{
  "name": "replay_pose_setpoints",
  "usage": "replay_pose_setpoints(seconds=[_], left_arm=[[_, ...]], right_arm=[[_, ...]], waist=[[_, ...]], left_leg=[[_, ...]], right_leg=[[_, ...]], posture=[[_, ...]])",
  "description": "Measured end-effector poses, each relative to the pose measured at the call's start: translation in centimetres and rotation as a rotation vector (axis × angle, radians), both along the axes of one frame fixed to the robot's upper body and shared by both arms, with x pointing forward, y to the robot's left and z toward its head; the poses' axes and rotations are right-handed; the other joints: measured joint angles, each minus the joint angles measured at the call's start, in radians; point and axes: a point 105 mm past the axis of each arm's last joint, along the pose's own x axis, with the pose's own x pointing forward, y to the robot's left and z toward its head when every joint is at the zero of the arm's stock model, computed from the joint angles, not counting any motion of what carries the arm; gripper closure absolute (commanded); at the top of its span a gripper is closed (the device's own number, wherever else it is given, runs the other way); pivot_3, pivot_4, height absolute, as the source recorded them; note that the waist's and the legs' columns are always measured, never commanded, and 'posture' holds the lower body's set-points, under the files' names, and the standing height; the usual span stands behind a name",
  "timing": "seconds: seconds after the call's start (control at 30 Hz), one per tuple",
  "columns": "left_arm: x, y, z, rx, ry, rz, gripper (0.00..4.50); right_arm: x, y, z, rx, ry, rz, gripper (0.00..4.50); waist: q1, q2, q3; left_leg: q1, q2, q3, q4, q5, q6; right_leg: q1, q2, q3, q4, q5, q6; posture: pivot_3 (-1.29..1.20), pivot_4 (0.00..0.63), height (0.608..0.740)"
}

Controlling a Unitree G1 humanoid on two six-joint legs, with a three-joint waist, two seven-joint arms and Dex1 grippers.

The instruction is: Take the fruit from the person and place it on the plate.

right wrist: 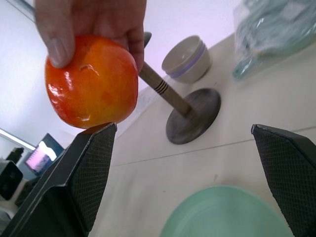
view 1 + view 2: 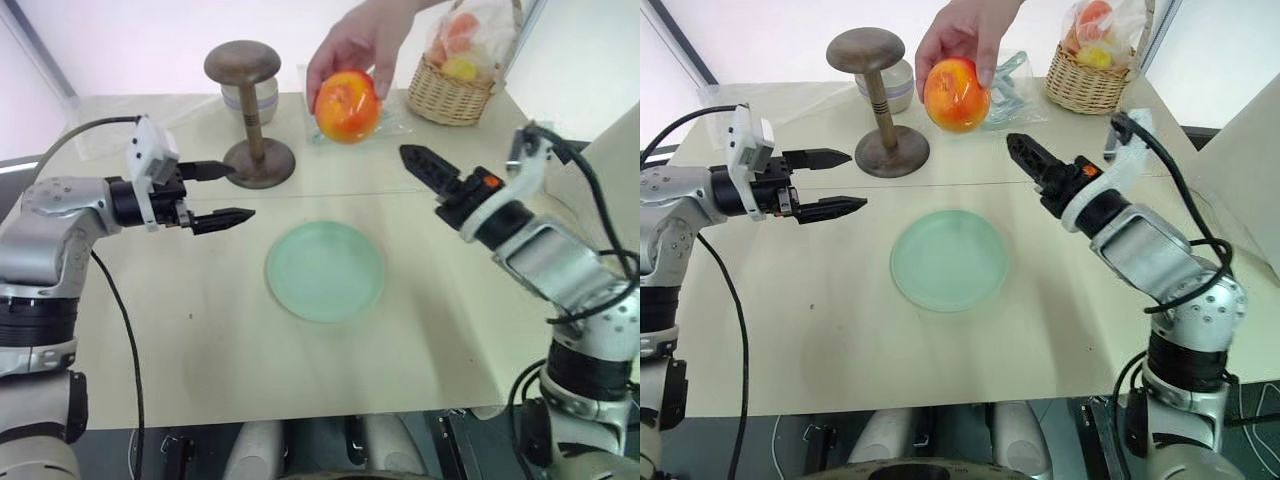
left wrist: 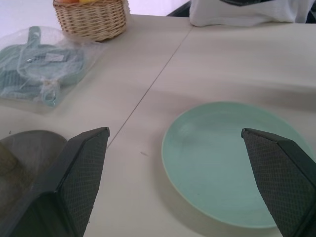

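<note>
Now, fruit point(image 2: 347, 105): orange-red w/ yellow blush, held from above in person's hand point(image 2: 352, 42), up over far part of worktop point(image 2: 150, 340), not on plate.
Plate point(image 2: 325, 271): pale green, bare, flat mid-worktop, between the two arms.
L tool point(image 2: 228, 192): fingers apart, nothing between them, pointing across toward plate, just beside stand base.
R tool point(image 2: 1025, 155): fingers spread wide, nothing gripped; tips aimed at fruit, near it but apart. In R wrist view fruit point(image 1: 92, 81) sits just above one finger point(image 1: 79, 182), w/ no contact I can make out.
Stand point(image 2: 250, 110): dark wood, upright, round base, far L of plate.
Cup point(image 2: 895, 85): pale, behind stand.
Basket point(image 2: 452, 92): wicker, far R corner, bagged fruit inside.
Bag point(image 3: 37, 69): clear plastic, teal item inside, lying near basket.
</note>
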Motion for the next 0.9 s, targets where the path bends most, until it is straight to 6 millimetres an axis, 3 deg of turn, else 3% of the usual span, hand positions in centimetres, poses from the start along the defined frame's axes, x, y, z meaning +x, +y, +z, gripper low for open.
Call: replay_pose_setpoints(seconds=[0.17,0.33,0.73,0.9], left_arm=[[0.0,0.0,0.0,0.001,-0.001,0.000,0.02],[-0.2,-0.2,0.0,0.006,-0.005,-0.002,0.02],[-0.3,-0.3,0.1,0.008,-0.009,-0.001,0.02],[-0.2,-0.3,0.1,0.007,-0.011,0.002,0.02]], right_arm=[[0.3,0.9,1.2,0.012,-0.017,0.027,0.00],[0.5,1.6,1.1,0.004,-0.010,0.055,0.00],[0.4,4.1,3.8,-0.071,-0.130,0.131,0.00],[0.8,4.4,3.7,-0.089,-0.143,0.140,0.00]], waist=[[0.002,0.000,0.000],[0.000,0.000,0.000],[-0.001,0.000,0.000],[-0.001,0.000,0.000]], left_leg=[[0.000,0.000,0.000,0.000,0.000,0.000],[0.000,0.000,0.000,0.000,0.000,0.000],[-0.001,0.000,0.000,0.000,0.000,0.000],[-0.001,0.000,0.000,0.000,0.000,0.000]], right_leg=[[0.000,0.000,0.000,0.000,0.000,0.000],[0.000,0.000,0.000,0.000,0.000,0.000],[-0.001,-0.001,0.000,0.000,0.000,0.000],[-0.001,-0.001,0.000,0.000,0.000,0.000]], posture=[[0.00,0.150,0.740],[0.00,0.150,0.740],[0.00,0.150,0.740],[0.00,0.150,0.740]])
